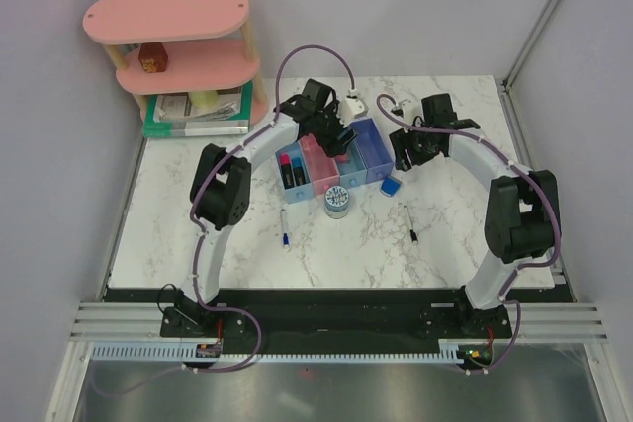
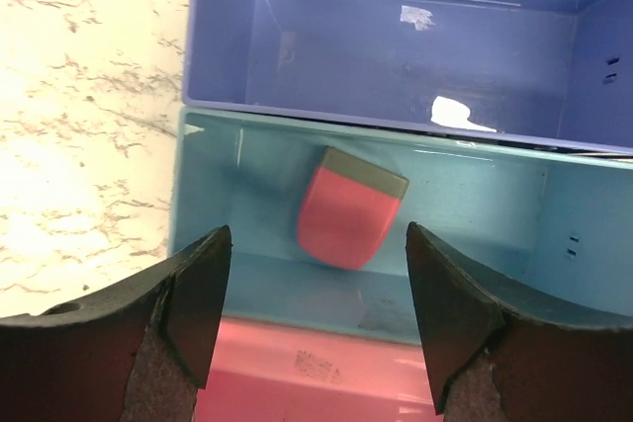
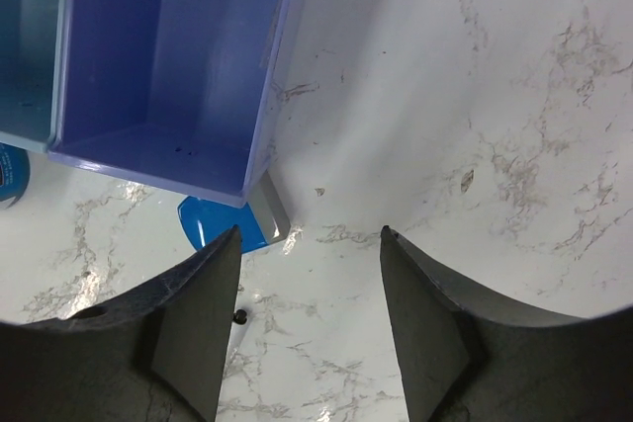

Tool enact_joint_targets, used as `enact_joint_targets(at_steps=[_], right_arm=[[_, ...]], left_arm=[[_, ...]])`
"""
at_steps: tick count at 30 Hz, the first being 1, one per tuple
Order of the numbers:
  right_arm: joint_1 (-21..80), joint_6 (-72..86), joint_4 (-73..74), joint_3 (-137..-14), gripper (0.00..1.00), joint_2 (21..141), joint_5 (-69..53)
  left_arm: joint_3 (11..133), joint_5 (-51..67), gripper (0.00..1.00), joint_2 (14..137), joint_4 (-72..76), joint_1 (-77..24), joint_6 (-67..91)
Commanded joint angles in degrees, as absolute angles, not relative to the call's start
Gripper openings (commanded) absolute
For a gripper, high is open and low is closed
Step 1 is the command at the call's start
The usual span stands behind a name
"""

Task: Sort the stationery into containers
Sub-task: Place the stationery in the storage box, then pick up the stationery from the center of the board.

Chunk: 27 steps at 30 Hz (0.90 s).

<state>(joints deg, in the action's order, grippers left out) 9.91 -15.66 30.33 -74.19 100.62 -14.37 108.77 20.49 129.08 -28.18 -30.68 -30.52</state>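
The left arm bends at the elbow and reaches toward 2 o'clock. Its gripper (image 2: pixel 315 244) is spread wide and empty over the light-blue bin (image 2: pixel 475 205), where the eraser (image 2: pixel 351 207) lies. The right arm arcs toward 10 o'clock. Its gripper (image 3: pixel 309 234) is also wide and holds nothing, above the marble table (image 3: pixel 475 96) at 3 o'clock of the dark-blue bin (image 3: pixel 168 46), near the block (image 3: pixel 223 224). The tin (image 1: pixel 337 202), white pen (image 1: pixel 284 227) and black pen (image 1: pixel 410 224) lie at 6 o'clock of the bins. A pink shelf (image 1: pixel 168 22) stands in the 11 o'clock corner, with grey walls around.
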Motion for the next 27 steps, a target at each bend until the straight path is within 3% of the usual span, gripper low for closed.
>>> enact_joint_targets(at_steps=[1,8,14,27], right_arm=[[9.93,-15.82,30.32,-75.50,0.66,101.60,-16.61],[10.28,-21.44,32.25,-72.78,0.69,101.87,-19.77],[11.42,-24.25,32.43,-71.11,0.71,103.80,-21.44],[17.49,-24.79,28.48,-71.54,0.73,108.19,-17.93]], left_arm=[[109.25,20.22,0.79,118.50,-27.77,-30.67,-29.09],[101.97,19.78,0.82,106.46,-31.81,-30.67,-29.79],[86.08,16.35,0.82,99.24,-32.78,-30.67,-31.90],[75.33,14.77,0.79,98.70,-32.87,-30.67,-30.59]])
